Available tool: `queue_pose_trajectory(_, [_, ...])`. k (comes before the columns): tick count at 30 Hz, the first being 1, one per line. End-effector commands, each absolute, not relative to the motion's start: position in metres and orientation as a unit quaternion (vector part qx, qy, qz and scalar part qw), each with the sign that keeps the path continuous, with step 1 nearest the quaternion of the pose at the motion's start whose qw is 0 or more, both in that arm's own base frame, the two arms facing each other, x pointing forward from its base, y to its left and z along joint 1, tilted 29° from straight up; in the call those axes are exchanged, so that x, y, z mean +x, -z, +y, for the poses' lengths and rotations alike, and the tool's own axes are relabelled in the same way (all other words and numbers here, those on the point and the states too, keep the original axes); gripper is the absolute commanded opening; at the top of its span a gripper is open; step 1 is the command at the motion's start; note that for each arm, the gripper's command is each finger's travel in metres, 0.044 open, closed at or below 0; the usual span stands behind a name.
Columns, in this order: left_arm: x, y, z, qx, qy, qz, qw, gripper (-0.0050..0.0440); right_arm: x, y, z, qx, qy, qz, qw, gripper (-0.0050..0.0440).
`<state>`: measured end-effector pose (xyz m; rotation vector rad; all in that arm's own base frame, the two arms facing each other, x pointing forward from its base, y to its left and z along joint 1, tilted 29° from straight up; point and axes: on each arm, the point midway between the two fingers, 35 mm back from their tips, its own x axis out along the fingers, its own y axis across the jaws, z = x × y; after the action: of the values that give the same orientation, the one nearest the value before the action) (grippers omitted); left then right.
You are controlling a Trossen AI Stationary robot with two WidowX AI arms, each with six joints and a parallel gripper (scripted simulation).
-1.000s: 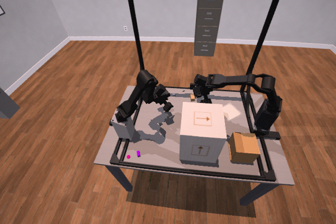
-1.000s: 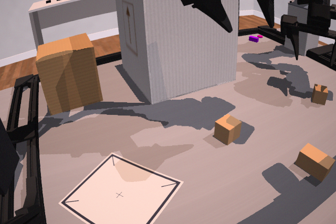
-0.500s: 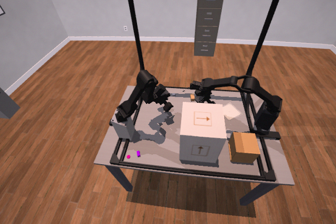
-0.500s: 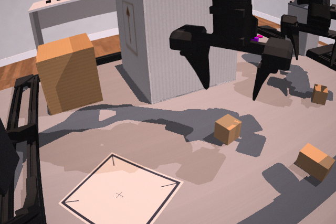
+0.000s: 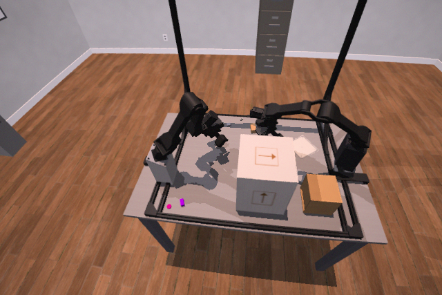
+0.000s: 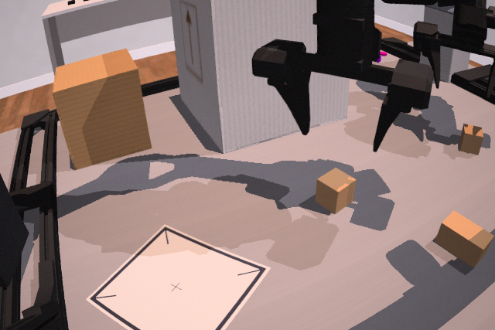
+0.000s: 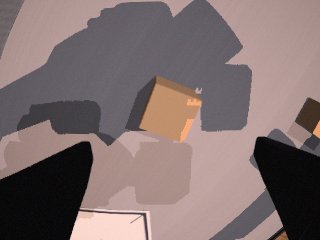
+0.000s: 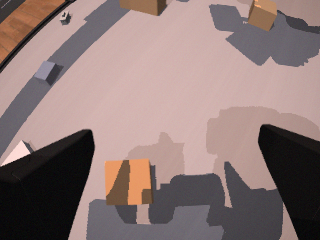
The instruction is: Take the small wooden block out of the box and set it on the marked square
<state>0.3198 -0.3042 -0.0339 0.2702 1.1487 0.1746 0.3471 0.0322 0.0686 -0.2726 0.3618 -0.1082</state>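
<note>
Both arms are up over the tabletop (image 5: 199, 195) (image 6: 240, 222) (image 7: 220, 170) (image 8: 165, 90), and the left gripper (image 5: 267, 128) (image 6: 339, 142) (image 7: 176, 149) has its fingers spread wide with nothing pinched. It's hanging above the surface near a small brown cube (image 6: 336, 190) (image 7: 170, 110) (image 8: 262, 14), not touching it. The right gripper (image 5: 222, 133) (image 6: 465, 88) (image 8: 179, 136) is spread wide and empty too, with another brown cube (image 6: 472, 138) (image 8: 128, 182) lying below it.

The tall white box (image 5: 266, 163) (image 6: 264, 46) stands upright between the arms (arrows printed on it, nice touch), with a bigger brown carton (image 5: 321, 193) (image 6: 104, 110) near it. As for the small wooden block, I can't tell exactly where it sits. The marked square (image 5: 304, 146) (image 6: 175, 274) (image 7: 112, 225) lies flat on the tabletop, well apart from both grippers' fingertips.
</note>
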Motion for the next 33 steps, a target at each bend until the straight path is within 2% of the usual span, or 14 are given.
queue_pose_trajectory(1, [0.323, 0.041, -0.303, 0.129, -0.084, 0.54, 0.827, 0.04, 0.347, -0.069, 0.032, -0.133, 0.055, 0.178, 0.973, 0.04])
queue_pose_trajectory(33, [0.341, 0.081, -0.291, 0.13, -0.084, 0.54, 0.827, 0.04, 0.347, -0.069, 0.032, -0.133, 0.055, 0.178, 0.973, 0.04])
